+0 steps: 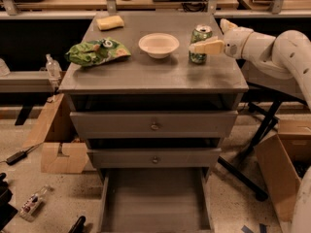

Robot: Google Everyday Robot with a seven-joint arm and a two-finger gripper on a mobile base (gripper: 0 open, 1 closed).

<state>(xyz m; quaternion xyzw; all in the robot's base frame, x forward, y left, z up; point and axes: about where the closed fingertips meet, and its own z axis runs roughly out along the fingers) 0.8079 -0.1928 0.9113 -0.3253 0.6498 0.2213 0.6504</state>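
Workshop, drawer cabinet (146,73) top | green can (199,35) upright near right edge, about midway front to back | hand (207,35) over right edge, fingers apart to straddle can, one across its front | bowl (158,44) just left

My end effector (210,43), cream plastic with a smooth, dull finish, sits at about two o'clock on the table (146,74), against the green can (199,52), whose printed metal carries a faint sheen. The table is grey and matt, with a slightly scuffed top and small metallic drawer knobs (154,126). At twelve o'clock the bowl (158,44) looks smooth, off-white and matt. At ten o'clock the chip bag (97,52) is crinkled, glossy green film. At eleven o'clock the yellow sponge (110,22) looks soft and dull. The cardboard box (279,174) on the floor is plain matt brown.
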